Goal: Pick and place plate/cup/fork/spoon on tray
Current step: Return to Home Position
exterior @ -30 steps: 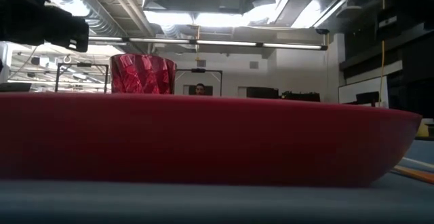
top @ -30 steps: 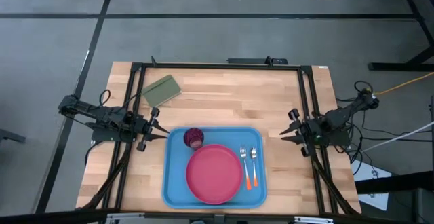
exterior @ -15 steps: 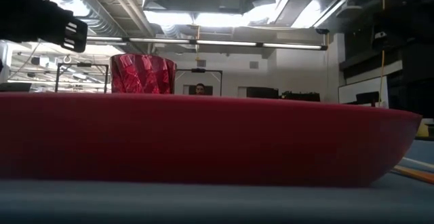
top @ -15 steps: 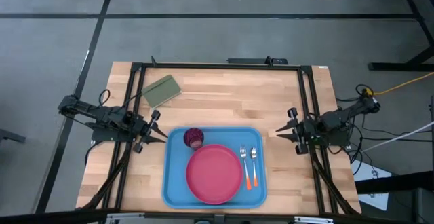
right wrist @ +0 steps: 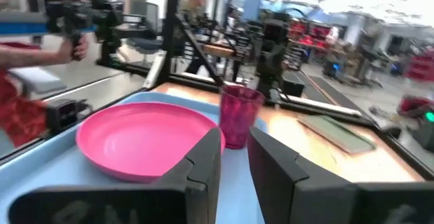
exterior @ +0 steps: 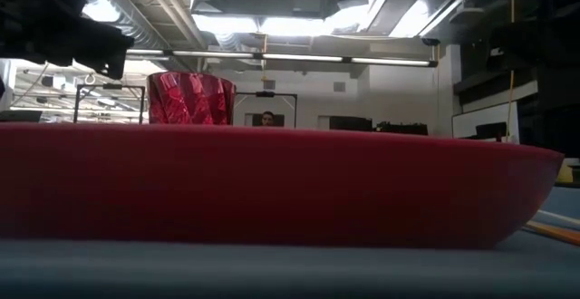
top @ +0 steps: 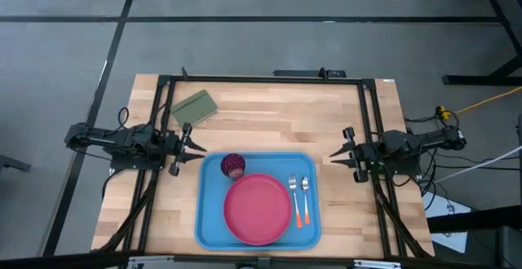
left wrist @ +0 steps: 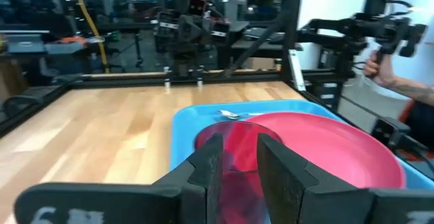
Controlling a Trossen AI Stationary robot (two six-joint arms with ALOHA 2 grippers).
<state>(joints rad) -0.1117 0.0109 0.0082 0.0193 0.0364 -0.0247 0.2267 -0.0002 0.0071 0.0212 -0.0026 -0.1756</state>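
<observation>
Fingers of both grippers, left [top: 196,149] and right [top: 333,155], stand narrowly parted (holding nothing) beside the tray [top: 210,220] bearing plate [top: 258,208], cup [top: 233,165], fork [top: 293,197], spoon [top: 304,199].

- The high view looks straight down from well above, taking in the whole table [top: 269,114] and the tray [top: 209,220] at its front edge.
- The low view sits on the tray, right against the plate [exterior: 272,186], facing the room.
- Each wrist view looks across the tray from opposite side edges; both share the plate and the cup [right wrist: 239,115].
</observation>
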